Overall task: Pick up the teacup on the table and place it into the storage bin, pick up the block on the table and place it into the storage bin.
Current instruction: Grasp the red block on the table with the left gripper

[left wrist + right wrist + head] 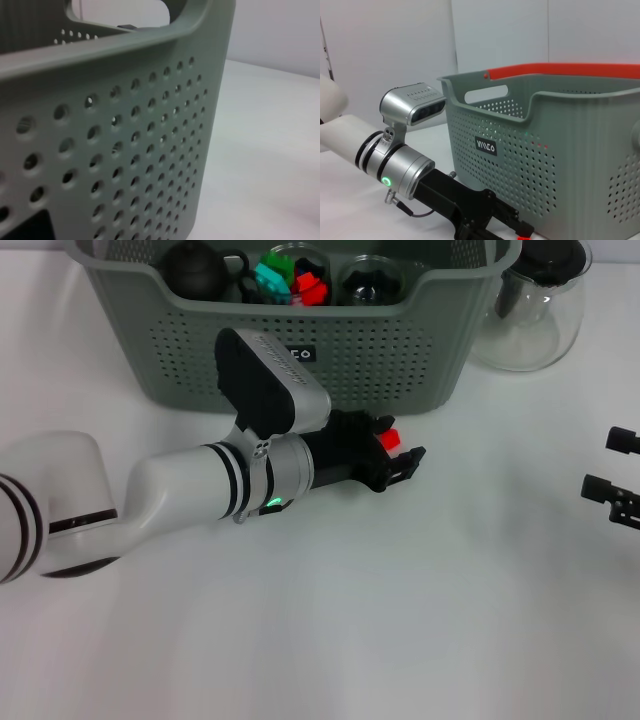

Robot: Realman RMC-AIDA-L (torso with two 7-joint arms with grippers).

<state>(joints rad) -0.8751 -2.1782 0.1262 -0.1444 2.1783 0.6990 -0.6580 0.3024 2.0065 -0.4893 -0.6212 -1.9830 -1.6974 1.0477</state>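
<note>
The grey-green storage bin (300, 350) stands at the back of the white table; its perforated wall fills the left wrist view (125, 140). My left gripper (400, 455) hovers low just in front of the bin, closing on a small red block (388, 436). The right wrist view shows that gripper (495, 225) and the red block (524, 231) beside the bin (560, 150). Inside the bin lie a dark round vessel (195, 270), green and red blocks (290, 282) and a clear glass cup (370, 280); which one is the teacup I cannot tell. My right gripper (612, 465) rests open at the right edge.
A clear glass pitcher (530, 310) with a dark lid stands right of the bin. A red-orange bar (560, 70) runs along the bin's far rim. Bare white table (420, 620) spreads in front of both arms.
</note>
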